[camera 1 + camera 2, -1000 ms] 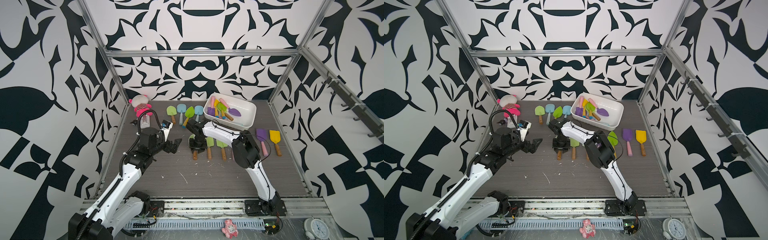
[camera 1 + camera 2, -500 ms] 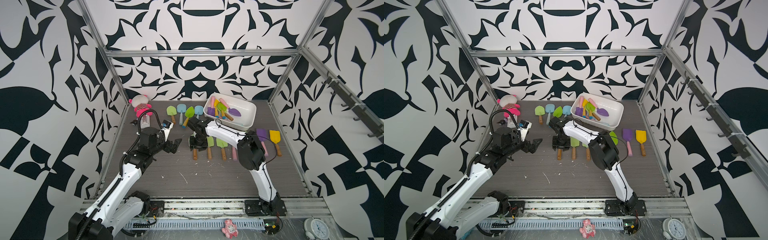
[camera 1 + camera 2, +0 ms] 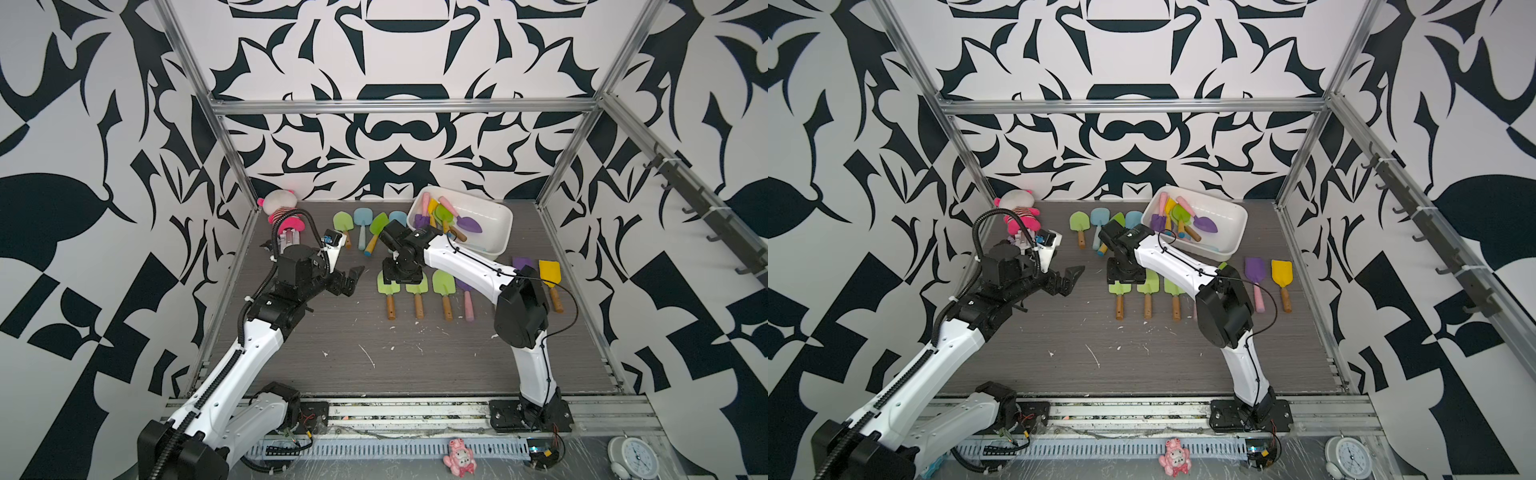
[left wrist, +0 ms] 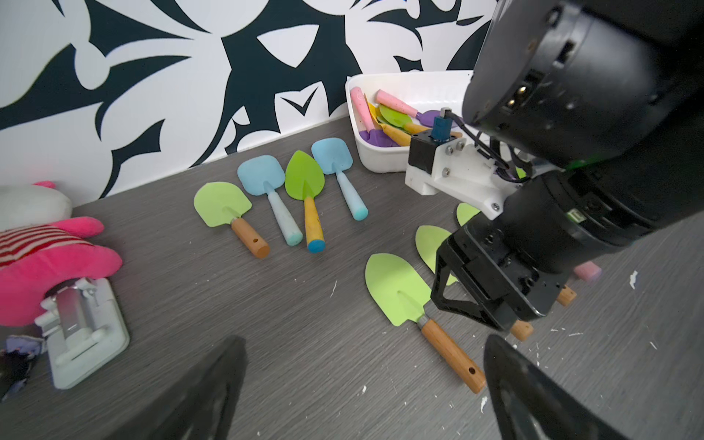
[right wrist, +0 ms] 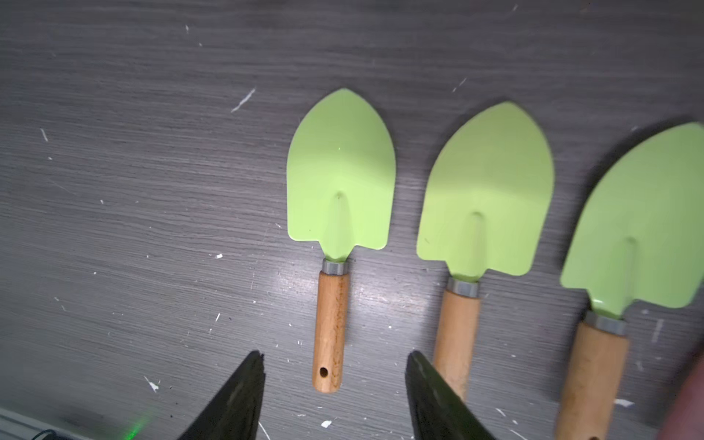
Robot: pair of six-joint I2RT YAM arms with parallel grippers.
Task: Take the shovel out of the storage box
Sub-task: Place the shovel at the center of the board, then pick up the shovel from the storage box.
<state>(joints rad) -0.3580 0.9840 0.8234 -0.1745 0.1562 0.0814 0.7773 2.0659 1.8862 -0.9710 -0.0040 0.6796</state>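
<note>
The white storage box (image 3: 498,248) (image 3: 1235,239) stands at the back right and holds several shovels, among them a purple one (image 3: 470,225) and a green one (image 3: 441,213). A green shovel with a wooden handle (image 5: 340,179) (image 3: 389,291) lies flat on the table, leftmost in a row of three. My right gripper (image 5: 335,362) hangs open just above the end of its handle, touching nothing. My left gripper (image 3: 354,281) (image 4: 362,350) is open and empty, hovering left of that row.
Four green and blue shovels (image 3: 362,224) lie along the back wall. A purple and a yellow shovel (image 3: 549,274) lie right of the box. A pink plush toy (image 3: 282,208) and a white clamp (image 4: 84,335) sit in the back left corner.
My right gripper's jaws have spread apart, and the green shovel now lies loose on the table. The right elbow has swung to the right. The left arm has risen a little.
</note>
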